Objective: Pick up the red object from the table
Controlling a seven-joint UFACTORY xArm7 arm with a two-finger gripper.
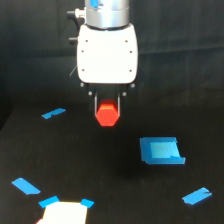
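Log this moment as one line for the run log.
gripper: shut on red object | red object: held above table | blue square patch: on table, exterior view's right

A dark, matte black backdrop (30, 50) fills the upper half of the frame, with faint vertical folds like cloth. Below it a slightly lighter black flat surface (100, 170) spreads across the lower half, meeting the backdrop along a soft slanting edge at the left. Light is dim overall. At the bottom left, a bright white overexposed patch (64, 212) glares.
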